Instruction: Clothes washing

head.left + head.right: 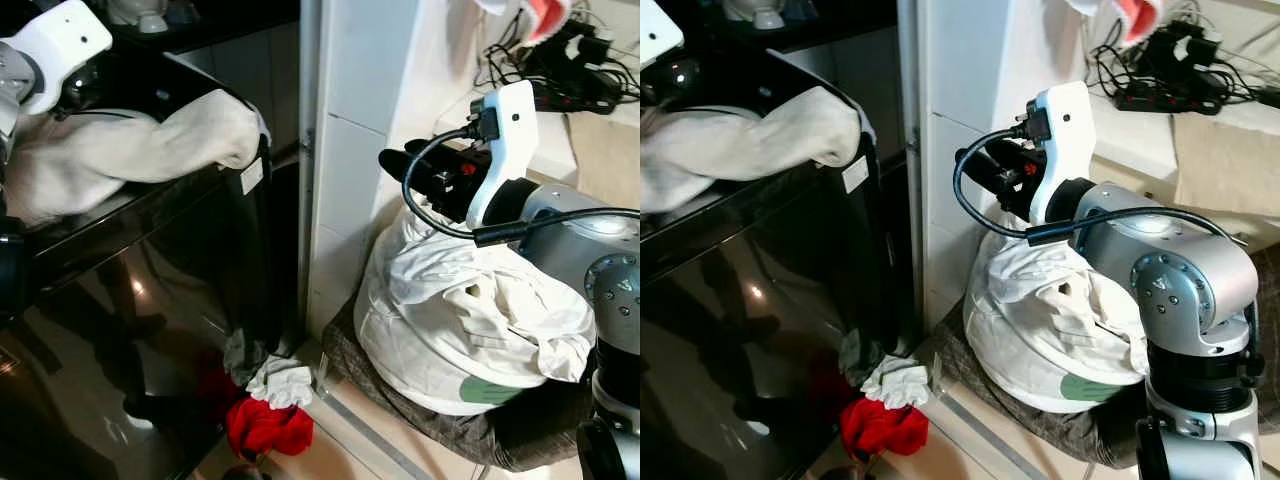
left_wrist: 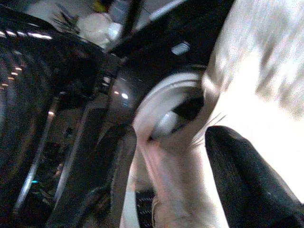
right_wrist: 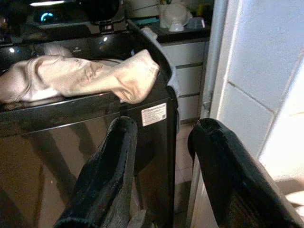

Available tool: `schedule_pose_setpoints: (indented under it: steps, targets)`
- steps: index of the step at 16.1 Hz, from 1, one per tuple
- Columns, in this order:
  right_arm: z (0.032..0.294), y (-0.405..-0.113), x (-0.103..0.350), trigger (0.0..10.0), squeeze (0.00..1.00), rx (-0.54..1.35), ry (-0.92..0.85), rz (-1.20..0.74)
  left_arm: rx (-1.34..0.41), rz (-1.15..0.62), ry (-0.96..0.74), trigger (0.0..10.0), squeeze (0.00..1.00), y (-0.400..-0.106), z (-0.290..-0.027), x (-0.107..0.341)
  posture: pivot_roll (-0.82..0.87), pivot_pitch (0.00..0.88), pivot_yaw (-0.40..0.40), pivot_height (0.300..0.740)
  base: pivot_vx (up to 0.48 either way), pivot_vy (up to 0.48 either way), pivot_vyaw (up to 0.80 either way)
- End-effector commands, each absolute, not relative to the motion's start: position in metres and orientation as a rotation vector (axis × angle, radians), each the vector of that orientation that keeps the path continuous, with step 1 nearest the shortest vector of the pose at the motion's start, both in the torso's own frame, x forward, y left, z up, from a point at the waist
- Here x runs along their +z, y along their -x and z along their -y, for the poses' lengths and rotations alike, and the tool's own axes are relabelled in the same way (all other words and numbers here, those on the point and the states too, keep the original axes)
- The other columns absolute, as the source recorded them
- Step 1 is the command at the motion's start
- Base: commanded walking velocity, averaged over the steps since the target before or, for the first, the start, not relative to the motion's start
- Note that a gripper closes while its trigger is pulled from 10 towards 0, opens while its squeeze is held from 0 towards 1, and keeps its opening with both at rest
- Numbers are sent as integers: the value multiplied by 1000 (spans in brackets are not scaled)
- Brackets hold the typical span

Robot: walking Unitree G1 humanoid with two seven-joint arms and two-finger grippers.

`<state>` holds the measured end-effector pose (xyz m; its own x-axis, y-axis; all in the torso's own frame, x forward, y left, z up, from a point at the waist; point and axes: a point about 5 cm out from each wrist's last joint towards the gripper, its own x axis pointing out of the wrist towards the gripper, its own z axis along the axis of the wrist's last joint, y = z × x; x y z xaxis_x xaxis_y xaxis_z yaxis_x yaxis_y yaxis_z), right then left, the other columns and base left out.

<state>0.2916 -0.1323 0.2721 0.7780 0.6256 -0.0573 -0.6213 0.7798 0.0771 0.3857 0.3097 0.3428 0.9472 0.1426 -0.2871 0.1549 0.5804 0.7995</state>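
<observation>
- Standing at the left of the head views: a glossy black top-loading washing machine (image 1: 150,330), its front panel reflecting the room.
- Cream-white cloth (image 1: 120,150) draped across the machine's top edge, one rounded end hanging over the front right corner, the rest leading back toward the drum opening.
- Left gripper (image 2: 223,180): at the machine's top, pressed into the same cloth. One black finger (image 2: 247,180) lies against the pale fabric beside the drum's light rim; the view is blurred, and whether the fingers are parted or closed on the cloth cannot be told.
- Right gripper (image 3: 161,161): held in the air above the laundry bundle, pointing toward the machine's right front corner. Its two black fingers stand apart with nothing between them.
- White laundry bundle (image 1: 470,320): crumpled garments heaped in a white basket to the right of the white tiled pillar (image 1: 350,150), resting on a dark brown fabric (image 1: 500,440) beneath.
- Red garment (image 1: 265,425) on the floor at the foot of the machine, with a small white item (image 1: 280,382) lying just above it and touching it.
- Black cables and a power strip (image 1: 560,60) on the pale surface at the upper right.
</observation>
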Motion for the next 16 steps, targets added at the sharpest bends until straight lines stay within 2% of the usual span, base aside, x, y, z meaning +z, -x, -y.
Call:
schedule_pose_setpoints:
  steps: [1, 2, 3, 4, 6, 7, 8, 9, 10, 11, 13, 16]
  targets:
    - [134, -293, 273, 10000, 0, 664, -46, -83, 23, -220, -946, 10000, 161, -386, -304, 362, -35, 0, -22, 740, 0, 0, 0]
    - [136, -294, 273, 10000, 0, 648, -43, -75, -32, -70, -805, 10000, 0, -389, -291, 375, -30, 0, -20, 740, 0, 0, 0]
    - [136, -295, 274, 10000, 0, 637, -43, -71, -60, 0, -712, 10000, 0, -391, -284, 380, -29, 0, -20, 740, 0, 0, 0]
    - [140, -298, 272, 10000, 0, 584, -31, -71, -180, 122, -524, 10000, 0, -395, -263, 384, -26, 0, -19, 740, 0, 0, 0]
    - [152, -309, 261, 10000, 0, 407, 19, -71, -388, 232, -213, 10000, 0, -404, -224, 360, -30, 0, -15, 740, 0, 0, 0]
    - [156, -312, 257, 10000, 0, 340, 60, -76, -404, 246, -164, 10000, 0, -406, -214, 348, -34, 0, -15, 740, 0, 0, 0]
    - [172, -316, 241, 10000, 0, 199, 140, -128, -465, 231, -142, 10000, 0, -402, -185, 310, -39, 0, -10, 740, 0, 0, 0]
    - [181, -317, 233, 10000, 0, 141, 180, -159, -492, 239, -128, 10000, 0, -396, -174, 297, -39, 0, -10, 740, 0, 0, 0]
    - [201, -316, 220, 10000, 933, 42, 194, -227, -548, 274, -99, 10000, 0, -382, -155, 276, -49, 0, -4, 740, 0, 0, 0]
    - [217, -315, 211, 10000, 1000, -24, 140, -270, -607, 283, -68, 10000, 0, -367, -141, 257, -51, 0, -2, 740, 0, 0, 0]
    - [226, -315, 205, 10000, 1000, -33, 66, -281, -689, 276, -107, 10000, 0, -349, -126, 238, -55, 0, 0, 740, 0, 0, 0]
    - [225, -321, 191, 10000, 1000, 58, -66, -285, -627, 196, -101, 10000, 0, -328, -122, 207, -64, 0, -4, 740, 0, 0, 0]
